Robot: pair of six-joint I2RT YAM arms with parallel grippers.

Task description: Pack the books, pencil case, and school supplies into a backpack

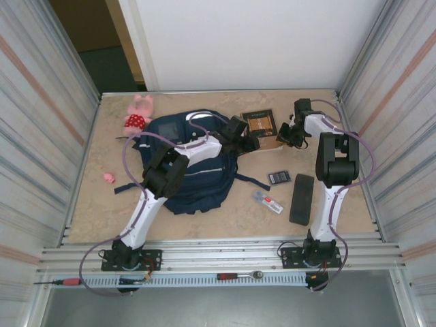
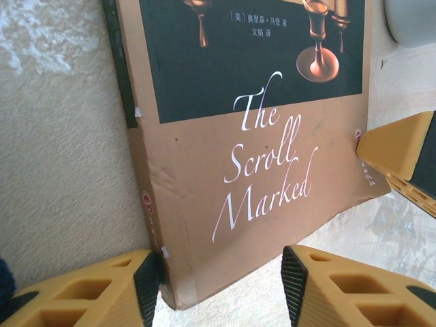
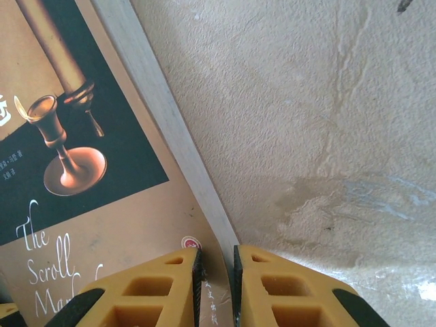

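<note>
Book (image 1: 259,123): one counted, lying flat, long axis up-down in frame.
Left pincer (image 2: 223,269): released, straddling Book's lower corner.
Right pincer (image 3: 216,264): clenched on Book's edge.

It looked like a robot lab cell: ribbed metal walls (image 1: 41,136) left and right, a white panel (image 1: 252,41) far, and a ratchet (image 1: 240,275) on the near aluminium rail (image 1: 204,255).

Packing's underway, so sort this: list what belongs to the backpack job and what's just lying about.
Job: navy backpack; "The Scroll Marked" book; black pencil case; dark grey flat rectangle; clear pack with red label.
Lying about: pink plush toy; small pink object; red-handled screwdriver; ratchet wrench.
</note>
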